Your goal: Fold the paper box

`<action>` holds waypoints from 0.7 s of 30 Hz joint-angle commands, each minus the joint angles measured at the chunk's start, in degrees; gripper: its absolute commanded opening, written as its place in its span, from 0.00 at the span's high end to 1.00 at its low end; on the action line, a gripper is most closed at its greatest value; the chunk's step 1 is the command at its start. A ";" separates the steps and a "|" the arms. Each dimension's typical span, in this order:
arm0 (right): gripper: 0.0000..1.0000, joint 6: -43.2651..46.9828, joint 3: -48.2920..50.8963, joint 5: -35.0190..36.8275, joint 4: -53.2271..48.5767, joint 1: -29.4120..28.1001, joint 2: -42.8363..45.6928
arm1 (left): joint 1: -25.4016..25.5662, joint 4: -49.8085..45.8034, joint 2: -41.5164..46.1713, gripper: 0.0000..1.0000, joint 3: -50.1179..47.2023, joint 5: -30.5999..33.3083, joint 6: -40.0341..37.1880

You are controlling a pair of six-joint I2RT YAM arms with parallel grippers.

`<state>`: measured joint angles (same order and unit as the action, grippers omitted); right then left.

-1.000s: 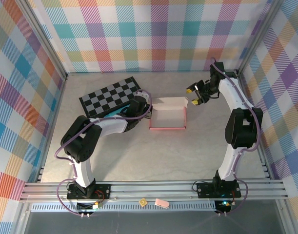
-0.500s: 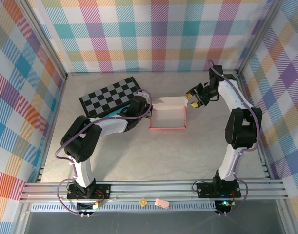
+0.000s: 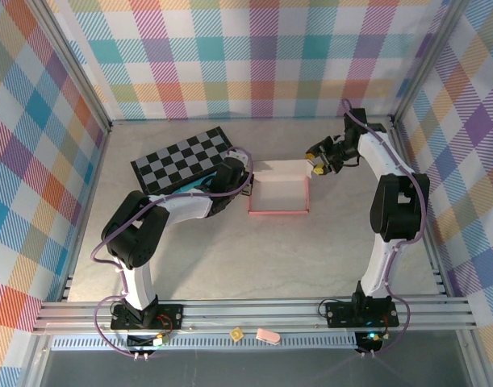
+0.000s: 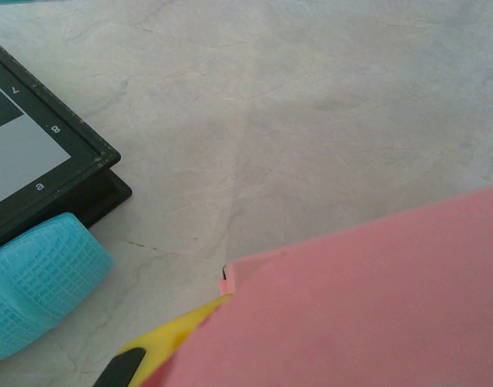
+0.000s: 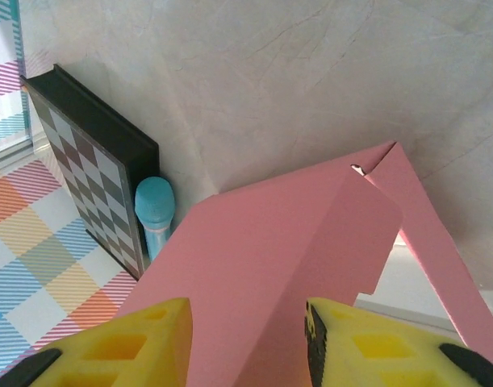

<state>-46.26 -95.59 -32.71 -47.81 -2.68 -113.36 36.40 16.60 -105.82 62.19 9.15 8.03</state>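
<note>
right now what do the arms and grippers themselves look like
The left arm and right arm match: white link shells between bulky black joints, with a thin lilac cable looping along each. The right gripper has blocky yellow fingers with moulded pockets and black patches further back; the left gripper has a yellow and black finger too.
</note>
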 commanded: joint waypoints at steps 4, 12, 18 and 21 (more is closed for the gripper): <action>0.57 -2.00 3.67 -2.93 1.60 -0.24 0.47 | 0.69 0.10 -0.88 1.00 1.88 0.99 0.00; 0.57 -5.59 6.90 -4.93 5.07 -0.79 1.48 | 1.48 1.05 -0.94 1.00 2.16 2.05 2.59; 0.57 -8.68 7.95 -6.27 6.52 -1.81 1.65 | 2.05 1.73 -1.23 1.00 2.58 2.70 5.06; 0.57 -10.51 9.09 -6.31 7.45 -2.24 2.17 | 2.27 1.99 -1.24 1.00 2.58 3.09 5.88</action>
<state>-53.69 -87.61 -36.32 -41.58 -3.70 -113.32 37.41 16.62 -106.45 62.85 12.36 11.86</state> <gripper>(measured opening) 0.434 0.046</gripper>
